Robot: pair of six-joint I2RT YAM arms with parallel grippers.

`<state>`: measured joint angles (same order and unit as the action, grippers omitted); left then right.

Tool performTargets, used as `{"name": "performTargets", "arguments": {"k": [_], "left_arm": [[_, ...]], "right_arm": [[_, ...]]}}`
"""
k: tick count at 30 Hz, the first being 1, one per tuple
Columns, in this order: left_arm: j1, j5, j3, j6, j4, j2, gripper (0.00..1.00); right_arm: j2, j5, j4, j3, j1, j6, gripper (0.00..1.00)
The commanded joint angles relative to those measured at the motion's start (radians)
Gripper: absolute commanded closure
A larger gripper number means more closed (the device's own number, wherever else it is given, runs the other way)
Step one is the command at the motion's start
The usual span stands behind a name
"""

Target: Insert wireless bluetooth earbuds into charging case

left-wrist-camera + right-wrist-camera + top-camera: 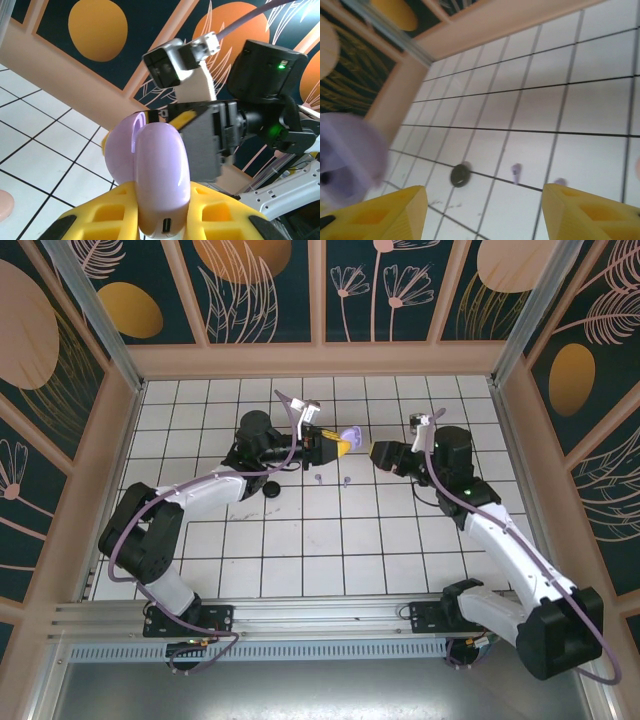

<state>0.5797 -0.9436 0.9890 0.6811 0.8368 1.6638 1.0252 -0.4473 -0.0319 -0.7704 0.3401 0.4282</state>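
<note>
**Top external view.** The left gripper (341, 446) is out over the middle of the white tiled counter (330, 550). Its jaws are clamped on a lilac charging case (351, 434). The right gripper (379, 453) faces it, just beside the case, and nothing shows between its jaws. A first lilac earbud (318, 479) and a second lilac earbud (346, 480) lie on the tiles. Both are on the near side of the two grippers, apart from each other and outside the case. A dark round disc (270, 490) lies on the counter beside the left forearm.

**Left wrist view.** The left gripper (162, 222) has its yellow jaws closed tight on the base of the lilac charging case (160, 170). The case lid stands hinged open, and the charging port faces the camera. The right gripper (200, 140) sits close behind the case.

**Right wrist view.** The right gripper (485, 215) has its jaws spread wide apart and holds nothing. The lilac charging case (350, 155) appears blurred at the left edge. Both earbuds lie flat on the tiles: the first lilac earbud (516, 172) and the second lilac earbud (560, 182). The dark round disc (460, 175) lies near them, on their left in this view.
</note>
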Motion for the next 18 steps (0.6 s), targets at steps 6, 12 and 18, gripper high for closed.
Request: {"name": "performTargets", "arguments": {"k": [6,12,18], "left_arm": [[-0.001,-0.020,-0.006,-0.004,0.050,-0.013,1.00],[0.000,-0.021,-0.001,-0.002,0.050,-0.016,1.00],[0.000,-0.023,-0.001,-0.002,0.050,-0.019,1.00]], "right_arm": [[-0.022,-0.106,0.019,-0.071,0.054,0.003,0.41],[0.006,-0.084,0.026,-0.094,0.071,0.007,0.46],[0.037,-0.079,0.050,-0.098,0.071,0.020,0.48]]}}
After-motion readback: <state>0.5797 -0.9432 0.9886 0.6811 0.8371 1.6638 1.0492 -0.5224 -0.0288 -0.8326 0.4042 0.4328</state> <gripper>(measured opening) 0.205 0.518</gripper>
